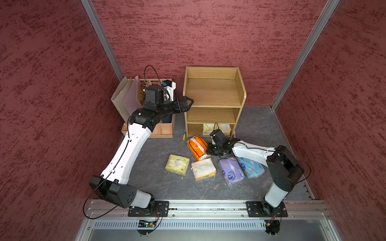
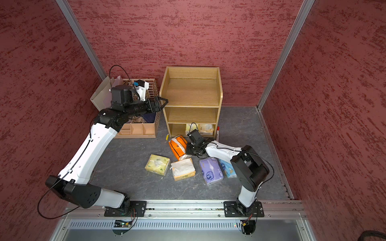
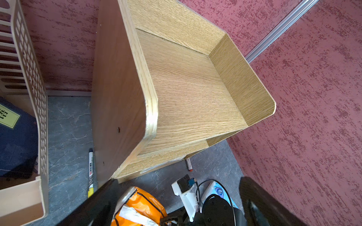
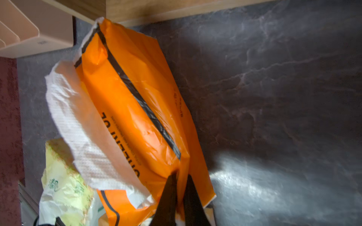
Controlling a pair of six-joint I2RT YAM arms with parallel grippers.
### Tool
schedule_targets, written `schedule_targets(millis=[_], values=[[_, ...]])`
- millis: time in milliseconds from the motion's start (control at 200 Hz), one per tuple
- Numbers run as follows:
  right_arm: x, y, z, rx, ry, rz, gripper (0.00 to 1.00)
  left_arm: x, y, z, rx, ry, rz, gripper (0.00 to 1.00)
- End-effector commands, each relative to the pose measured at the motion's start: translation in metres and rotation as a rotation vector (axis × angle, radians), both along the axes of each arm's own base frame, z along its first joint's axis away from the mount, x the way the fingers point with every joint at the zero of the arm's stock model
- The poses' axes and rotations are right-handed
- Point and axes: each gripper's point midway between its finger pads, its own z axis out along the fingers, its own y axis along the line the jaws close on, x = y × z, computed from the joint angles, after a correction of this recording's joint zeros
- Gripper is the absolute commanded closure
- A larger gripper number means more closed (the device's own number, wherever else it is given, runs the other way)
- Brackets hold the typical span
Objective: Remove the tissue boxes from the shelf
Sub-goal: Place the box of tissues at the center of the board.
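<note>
Far left, at about 10 o'clock on the counter (image 1: 156, 150), stands the slotted file organizer (image 1: 165, 129). My left tool (image 1: 188, 102) hovers just beside the left side panel of the shelf (image 1: 213, 98), at top-tier height. The left wrist view shows its fingers spread wide with nothing between them.

The top and middle tiers are bare. In the bottom tier I see pale packaging (image 1: 207, 129), partly hidden by the right arm; I can't tell whether it is one pack or two.

Out on the counter, the pale yellow pack (image 1: 177, 164) lies at 7 o'clock from the shelf. At 6 o'clock, just in front of the bottom tier, is the orange tissue pack (image 4: 137, 109). My right tool (image 4: 181, 175) is pinched tight on a fold of its wrapper at one end. I can't tell whether the pack is clear of the counter.

Then come the tan-orange pack (image 1: 203, 170), the purple pack (image 1: 231, 171) and, at 5 o'clock, the light blue pack (image 1: 251, 168), partly under the right arm.

I judge these packs to be light and squashy, with slick film. A pinch on loose film may slip or tear, and the trailing tissue would simply pull out. I'd rather grip across the narrow body.
</note>
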Motion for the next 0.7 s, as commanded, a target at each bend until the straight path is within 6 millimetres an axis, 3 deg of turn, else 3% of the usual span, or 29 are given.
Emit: schedule_targets(millis=[0, 130, 271, 566, 696], values=[[-0.026, -0.024, 0.000, -0.104, 0.033, 0.121, 1.00, -0.006, 0.006, 0.002, 0.028, -0.018, 0.010, 0.00], [-0.030, -0.041, 0.010, -0.153, 0.019, 0.164, 1.00, -0.007, 0.006, 0.004, 0.025, -0.021, 0.011, 0.00], [-0.036, -0.041, 0.018, -0.148, 0.011, 0.245, 1.00, -0.007, 0.005, 0.003, 0.019, -0.021, 0.011, 0.00], [-0.043, -0.014, 0.014, -0.037, 0.060, 0.303, 1.00, -0.004, 0.004, 0.006, 0.017, -0.032, 0.011, 0.00], [-0.038, 0.003, 0.018, -0.009, 0.049, 0.301, 0.87, -0.003, 0.004, 0.005, 0.016, -0.030, 0.009, 0.00]])
